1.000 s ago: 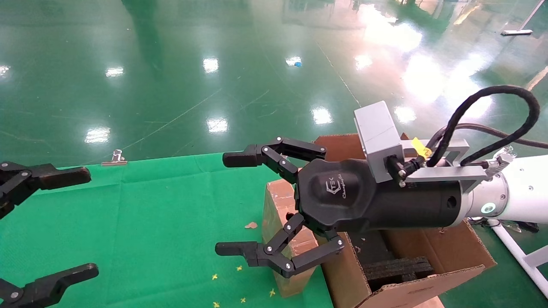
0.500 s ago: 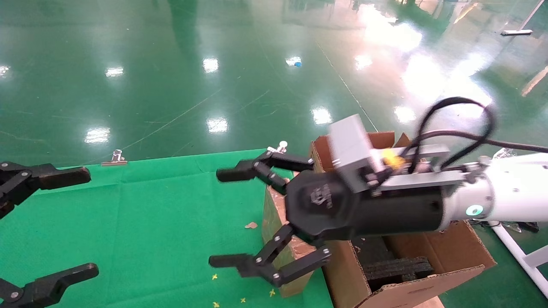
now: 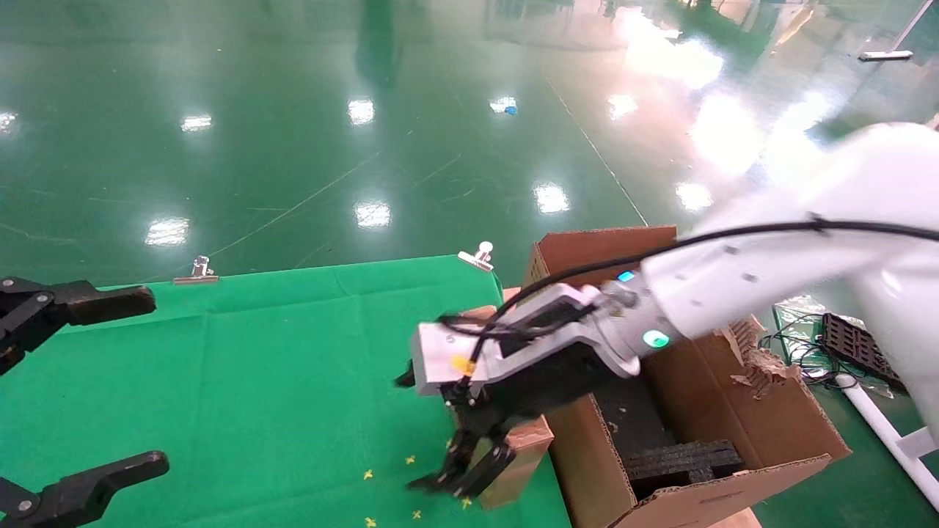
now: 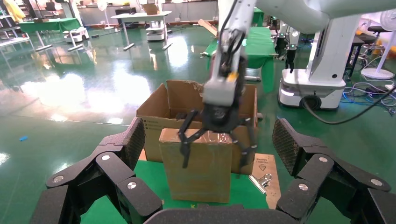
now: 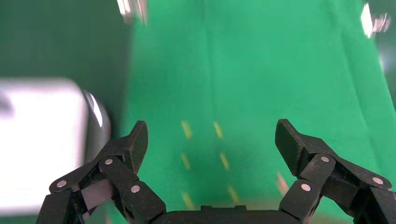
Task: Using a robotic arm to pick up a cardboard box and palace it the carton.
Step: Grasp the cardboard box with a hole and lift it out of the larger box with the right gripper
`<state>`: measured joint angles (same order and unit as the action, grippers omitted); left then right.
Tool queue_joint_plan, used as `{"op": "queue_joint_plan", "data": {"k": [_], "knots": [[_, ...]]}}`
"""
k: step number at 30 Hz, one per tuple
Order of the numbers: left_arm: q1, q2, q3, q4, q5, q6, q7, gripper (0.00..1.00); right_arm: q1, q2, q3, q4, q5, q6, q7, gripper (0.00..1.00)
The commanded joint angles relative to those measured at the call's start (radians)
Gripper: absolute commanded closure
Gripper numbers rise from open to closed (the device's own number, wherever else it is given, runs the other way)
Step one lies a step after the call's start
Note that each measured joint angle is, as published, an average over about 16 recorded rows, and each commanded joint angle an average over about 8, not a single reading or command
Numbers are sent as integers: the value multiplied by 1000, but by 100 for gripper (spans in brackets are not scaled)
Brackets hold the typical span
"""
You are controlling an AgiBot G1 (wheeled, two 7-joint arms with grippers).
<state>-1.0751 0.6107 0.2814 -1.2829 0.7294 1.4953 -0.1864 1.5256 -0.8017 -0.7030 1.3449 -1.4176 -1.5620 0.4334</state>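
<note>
The small cardboard box [image 3: 524, 444] stands on its edge on the green cloth, against the carton [image 3: 587, 473]. In the left wrist view the box [image 4: 201, 175] shows its broad face, with the carton [image 4: 156, 116] behind it. My right gripper [image 3: 440, 433] slants down over the cloth beside the box, open. In the left wrist view it [image 4: 213, 162] has one finger before the broad face and one past the far edge. In its own view it [image 5: 212, 140] is open over green cloth. My left gripper [image 3: 139, 381] is open and idle at the left.
Black foam blocks [image 3: 682, 458] line the carton, and one flap is torn [image 3: 755, 359]. Metal clips [image 3: 196, 271] [image 3: 477, 257] hold the green cloth [image 3: 257, 381] at the table's far edge. Small yellow scraps [image 3: 411, 460] lie on the cloth near the box.
My right arm has swung from level to slanting down and dropped beside the box, still open. The left gripper has not moved.
</note>
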Motion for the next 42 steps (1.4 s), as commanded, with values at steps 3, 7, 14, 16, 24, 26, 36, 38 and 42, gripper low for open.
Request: {"op": "queue_joint_plan", "data": {"k": [3,7,14,16,24,26,36,38,42], "knots": [[0,0,0,0,0,0,0,0,130,-42,-113,2,-131,-20,16,0],[0,0,1,0,0,0,0,0,285,-41,-219,2,-127,-28,44,0],[0,0,1,0,-1,0,1,0,496,-36,-448,5,-63,-28,85,0],[0,-1,1,0,-1,-1,1,0,534,-42,-519,6,-55,-25,88,0],[0,-1,2,0,-1,-1,1,0,600,-82,-713,9,-38,0,113,0],[0,-1,2,0,-1,-1,1,0,604,-92,-738,9,-37,8,126,0],[-1,-1,3,0,-2,-1,1,0,637,-122,-803,-5,-49,26,265,0],[-1,-1,3,0,-2,-1,1,0,656,-131,-811,-22,-58,23,358,0],[-1,-1,3,0,-2,-1,2,0,681,-154,-821,-95,-35,5,559,0]]}}
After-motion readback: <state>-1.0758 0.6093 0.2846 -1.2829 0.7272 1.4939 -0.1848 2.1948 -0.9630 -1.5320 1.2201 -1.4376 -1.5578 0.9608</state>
